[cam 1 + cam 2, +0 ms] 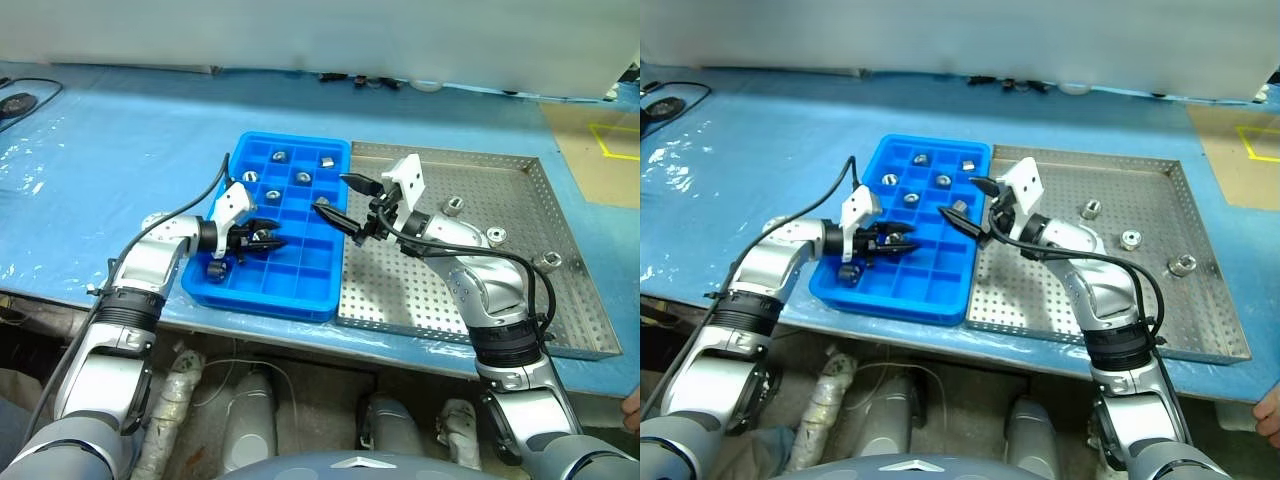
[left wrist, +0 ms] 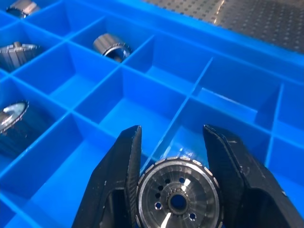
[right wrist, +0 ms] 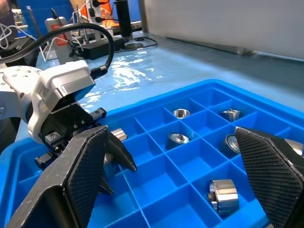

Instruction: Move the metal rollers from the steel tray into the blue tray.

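Your left gripper (image 2: 175, 180) is clamped on a roller (image 2: 176, 194): its two black fingers press the ridged rim from either side, and the flat face with its centre hole and ring of small holes looks back at the wrist camera. From the head views you see that gripper low over the near left part of the blue tray (image 1: 300, 290), above open compartments. Your right gripper (image 1: 345, 205) has its fingers spread wide apart with nothing between them; it hovers over the blue tray's right edge, right where it meets the steel tray (image 1: 520, 165), and points toward the left gripper.

Six rollers lie in the far compartments of the blue tray, among them one (image 1: 281, 156) in the back row, one (image 1: 326, 160) beside it, and one (image 1: 249, 178) at the left edge. Another roller sits in a near-left compartment just under the left gripper.

On the steel tray three rollers remain on the perforated floor, well apart: one (image 1: 455, 205) toward the middle, one (image 1: 495, 237) nearer you, and one (image 1: 550, 261) close to the right rim. The two trays sit side by side, touching, on a blue table cover (image 1: 120, 130).
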Action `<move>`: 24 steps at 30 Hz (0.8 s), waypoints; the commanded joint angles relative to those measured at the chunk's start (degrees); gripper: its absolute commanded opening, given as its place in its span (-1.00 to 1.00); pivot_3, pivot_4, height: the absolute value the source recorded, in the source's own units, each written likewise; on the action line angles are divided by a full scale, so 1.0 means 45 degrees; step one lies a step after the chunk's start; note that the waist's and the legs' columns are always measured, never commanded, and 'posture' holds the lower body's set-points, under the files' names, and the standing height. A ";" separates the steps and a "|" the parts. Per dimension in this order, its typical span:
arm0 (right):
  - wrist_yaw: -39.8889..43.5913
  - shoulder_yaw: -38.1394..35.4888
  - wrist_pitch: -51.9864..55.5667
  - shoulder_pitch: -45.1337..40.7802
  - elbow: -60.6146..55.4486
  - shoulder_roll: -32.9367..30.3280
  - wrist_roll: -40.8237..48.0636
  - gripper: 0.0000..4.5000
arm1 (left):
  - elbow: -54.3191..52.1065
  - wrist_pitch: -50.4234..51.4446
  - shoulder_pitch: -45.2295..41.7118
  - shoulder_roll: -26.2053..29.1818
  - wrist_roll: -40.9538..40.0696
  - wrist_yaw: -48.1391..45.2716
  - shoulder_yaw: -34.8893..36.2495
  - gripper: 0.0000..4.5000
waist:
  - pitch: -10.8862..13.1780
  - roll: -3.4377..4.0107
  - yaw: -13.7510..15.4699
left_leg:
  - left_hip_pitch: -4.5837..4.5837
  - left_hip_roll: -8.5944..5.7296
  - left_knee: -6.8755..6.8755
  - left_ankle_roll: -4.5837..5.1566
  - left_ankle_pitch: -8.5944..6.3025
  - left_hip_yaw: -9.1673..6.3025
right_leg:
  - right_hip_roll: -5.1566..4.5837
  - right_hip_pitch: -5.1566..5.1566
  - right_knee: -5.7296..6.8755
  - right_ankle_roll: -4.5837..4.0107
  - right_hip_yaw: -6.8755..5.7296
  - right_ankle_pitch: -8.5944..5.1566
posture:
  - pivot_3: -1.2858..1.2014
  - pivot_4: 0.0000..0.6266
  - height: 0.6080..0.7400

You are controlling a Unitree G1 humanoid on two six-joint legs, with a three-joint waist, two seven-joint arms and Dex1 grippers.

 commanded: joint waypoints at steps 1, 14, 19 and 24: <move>-0.0204 -0.0247 -0.0134 0.0122 -0.0666 -0.0029 -0.0004 1.00 | 0.0046 -0.0315 -0.0230 0.0255 -0.0086 -0.0418 -0.0126 -0.25 | 0.0000 0.0001 -0.0005 | 0.0011 0.0006 -0.0009 -0.0005 0.0003 0.0000 | 0.0009 0.0000 0.0002 -0.0002 0.0004 -0.0001 | -0.05 -0.52 1.00; -0.0494 -0.0332 -0.0124 0.0428 -0.0908 -0.0099 0.0005 1.00 | 0.1562 -0.0908 -0.1424 0.0261 -0.0267 -0.0165 0.0304 0.85 | -0.0001 0.0001 -0.0020 | 0.0076 -0.0016 0.0007 0.0002 0.0000 0.0041 | -0.0002 0.0029 0.0018 -0.0007 0.0085 0.0003 | -0.07 -0.52 1.00; -0.0571 -0.0552 -0.0196 0.0435 -0.0883 -0.0286 -0.0017 1.00 | 0.0567 -0.0152 -0.2207 -0.0274 -0.1091 -0.0232 0.0528 0.85 | -0.0001 0.0001 -0.0002 | 0.0074 -0.0020 0.0007 0.0002 0.0001 0.0049 | -0.0004 0.0031 0.0014 -0.0009 0.0090 0.0004 | -0.08 -0.52 1.00; -0.1027 -0.1634 -0.0592 0.0274 -0.0188 -0.0863 -0.0275 1.00 | 0.0609 0.0736 -0.3574 -0.1444 -0.1939 0.0189 0.0812 0.85 | -0.0001 -0.0001 -0.0008 | 0.0070 -0.0030 0.0037 0.0010 0.0000 0.0057 | -0.0011 0.0046 0.0014 -0.0015 0.0105 0.0006 | -0.12 -0.52 1.00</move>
